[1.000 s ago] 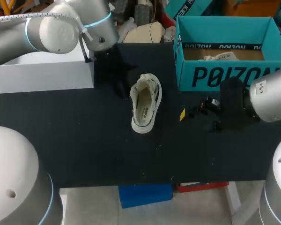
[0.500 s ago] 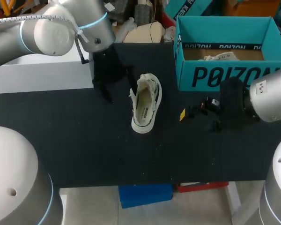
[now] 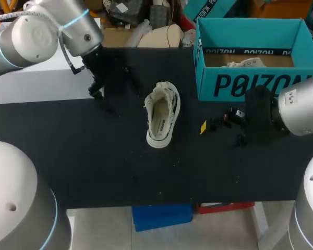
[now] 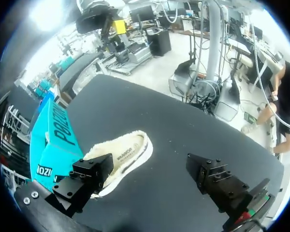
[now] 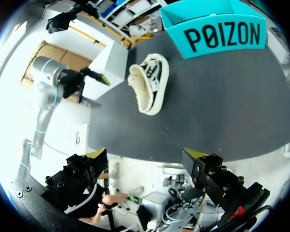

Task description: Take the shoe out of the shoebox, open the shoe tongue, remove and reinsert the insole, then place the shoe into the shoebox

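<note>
A pale low-top shoe lies sole-down in the middle of the black table, its mouth spread open and its lining showing. The teal shoebox stands open at the back right. My left gripper hangs open to the left of the shoe, apart from it. In the left wrist view the shoe lies ahead of the left gripper, with nothing between the fingers. My right gripper stands open to the right of the shoe, in front of the box. From the right gripper the shoe lies well ahead.
A white box stands at the back left, just behind my left arm. Something pale lies inside the shoebox. The shoebox borders the far side beyond the shoe. Bare black tabletop stretches along the front.
My left gripper has opened beside the shoe and drawn back to the left, away from it. The shoe and my right arm have stayed put.
</note>
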